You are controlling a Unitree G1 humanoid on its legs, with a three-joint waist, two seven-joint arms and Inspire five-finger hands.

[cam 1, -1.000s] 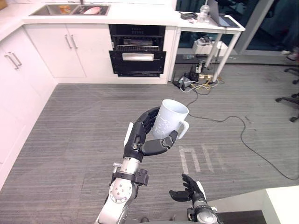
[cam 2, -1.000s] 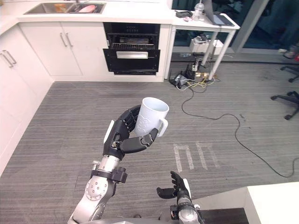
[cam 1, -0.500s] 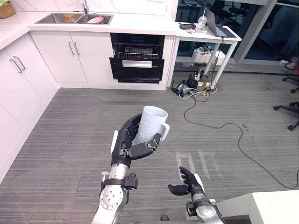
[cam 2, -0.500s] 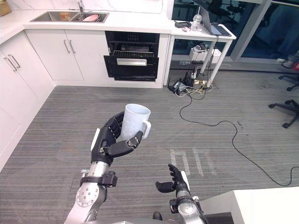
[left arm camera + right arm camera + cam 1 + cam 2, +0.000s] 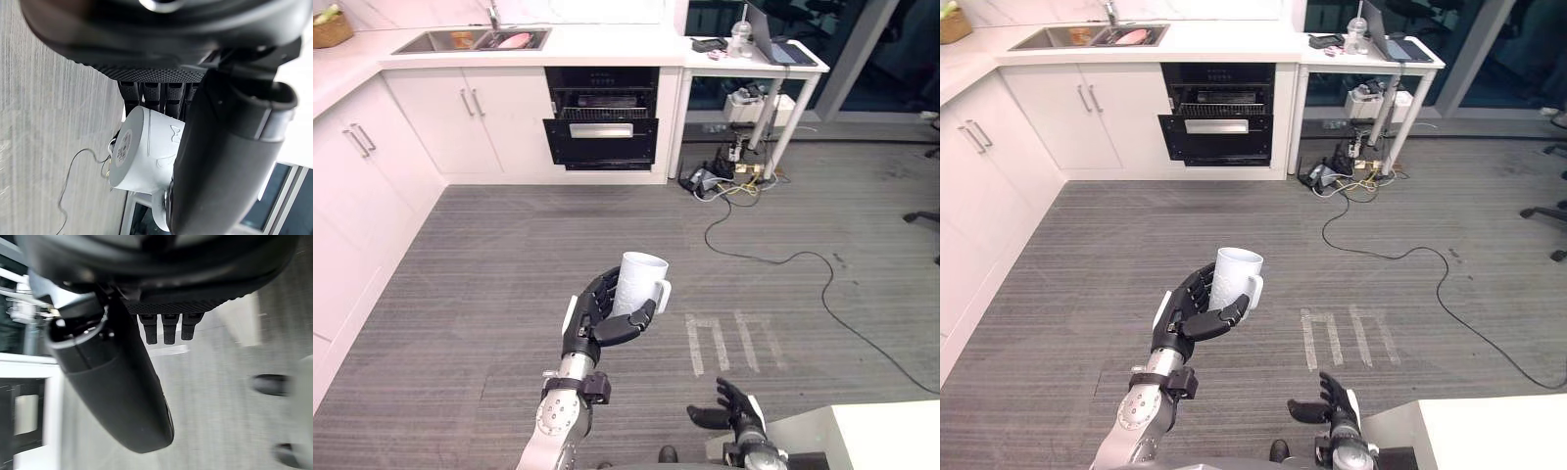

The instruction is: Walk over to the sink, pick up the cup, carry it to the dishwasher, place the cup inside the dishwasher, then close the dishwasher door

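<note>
A white cup [image 5: 639, 283] with a handle is held upright in my left hand [image 5: 595, 318], fingers and thumb curled round its body, out over the grey floor. In the left wrist view the cup [image 5: 143, 152] shows its base between the fingers and thumb. The dishwasher [image 5: 601, 120] stands far ahead under the white counter, its dark door [image 5: 600, 139] partly open with a rack showing above it. The sink [image 5: 473, 40] lies in the counter left of it. My right hand [image 5: 729, 409] hangs low at the bottom, fingers relaxed and holding nothing.
White cabinets [image 5: 357, 186] run along the left side and the back. A white table [image 5: 759, 57] with a laptop stands right of the dishwasher, with boxes and cables [image 5: 732, 178] under it. A black cable [image 5: 822, 299] trails across the floor. Tape marks [image 5: 723, 342] lie near my hand.
The view has shifted as I move. My left hand with the cup sits lower and smaller in the picture; the right hand has dropped toward the bottom edge.
</note>
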